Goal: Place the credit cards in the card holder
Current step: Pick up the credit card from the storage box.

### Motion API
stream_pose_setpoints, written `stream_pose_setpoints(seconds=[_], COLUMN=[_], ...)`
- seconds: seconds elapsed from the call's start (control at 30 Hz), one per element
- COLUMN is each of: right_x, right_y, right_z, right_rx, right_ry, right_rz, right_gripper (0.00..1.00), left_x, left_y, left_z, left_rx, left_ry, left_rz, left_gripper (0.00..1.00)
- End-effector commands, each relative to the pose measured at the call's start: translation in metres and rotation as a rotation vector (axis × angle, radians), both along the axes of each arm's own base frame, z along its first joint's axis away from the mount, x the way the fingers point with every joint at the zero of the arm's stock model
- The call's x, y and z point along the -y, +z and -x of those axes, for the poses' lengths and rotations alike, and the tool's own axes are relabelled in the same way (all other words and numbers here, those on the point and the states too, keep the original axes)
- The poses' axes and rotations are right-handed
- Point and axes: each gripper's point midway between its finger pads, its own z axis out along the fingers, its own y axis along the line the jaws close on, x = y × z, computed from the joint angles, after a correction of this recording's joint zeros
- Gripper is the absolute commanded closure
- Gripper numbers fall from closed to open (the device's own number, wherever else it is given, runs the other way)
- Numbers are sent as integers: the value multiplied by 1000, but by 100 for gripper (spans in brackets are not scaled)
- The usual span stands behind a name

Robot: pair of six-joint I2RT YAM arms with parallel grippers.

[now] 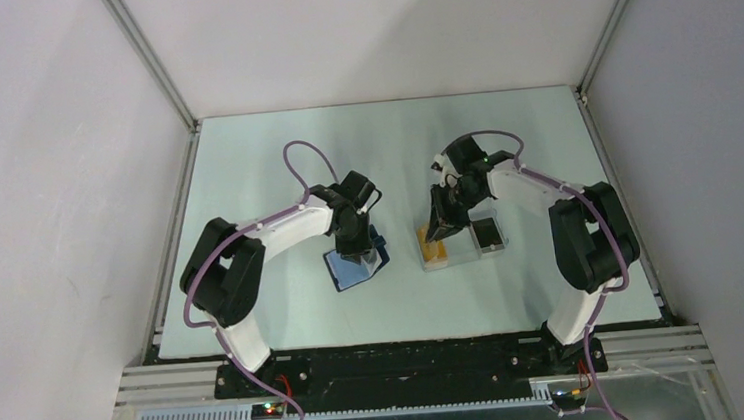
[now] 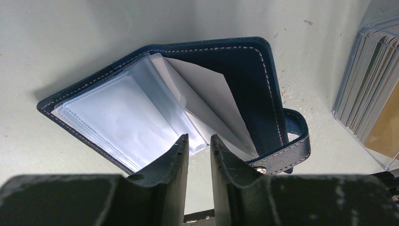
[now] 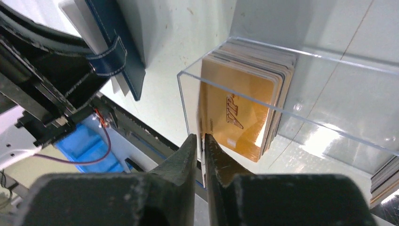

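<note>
The navy card holder (image 2: pixel 244 75) lies open on the table, its clear sleeves (image 2: pixel 127 113) fanned and its strap with the snap (image 2: pixel 258 167) at the right. My left gripper (image 2: pixel 199 137) stands over its near edge, jaws a narrow gap apart with nothing between them. In the top view it (image 1: pixel 356 246) is over the holder (image 1: pixel 343 272). The orange credit cards (image 3: pixel 240 108) stand stacked in a clear case (image 3: pixel 329 94). My right gripper (image 3: pixel 200 136) is shut on one card seen edge-on at the front of the stack; in the top view it (image 1: pixel 440 233) is above the cards (image 1: pixel 434 250).
The case's other part with a dark base (image 1: pixel 488 234) lies just right of the cards. The card stack also shows at the right edge of the left wrist view (image 2: pixel 371 94). The holder sits close to the left of the case (image 3: pixel 129 70). White walls enclose the table.
</note>
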Motion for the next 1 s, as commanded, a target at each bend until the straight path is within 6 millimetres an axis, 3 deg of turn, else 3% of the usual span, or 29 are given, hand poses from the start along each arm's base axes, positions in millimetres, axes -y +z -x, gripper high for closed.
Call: stream_pose_setpoints(seconds=[0.0, 0.1, 0.33, 0.43, 0.57, 0.7, 0.97], right_x=[0, 2, -3, -6, -7, -2, 12], right_y=[5, 0, -9, -8, -2, 12, 66], right_z=[-13, -14, -9, -7, -7, -9, -20], right_rx=[44, 37, 4, 1, 15, 57, 249], right_ry=[-7, -7, 18, 30, 34, 19, 8], right_rz=[44, 60, 54, 37, 27, 30, 67], right_gripper=[89, 95, 94, 100, 100, 100, 100], left_x=[2, 2, 2, 2, 3, 4, 12], left_y=[2, 2, 3, 4, 7, 14, 32], left_z=[-2, -2, -2, -2, -3, -5, -9], left_rx=[18, 20, 21, 24, 33, 52, 80], left_ry=[-25, -26, -26, -26, -25, -25, -26], left_rz=[1, 2, 4, 5, 11, 21, 75], left_gripper=[71, 71, 71, 71, 71, 71, 70])
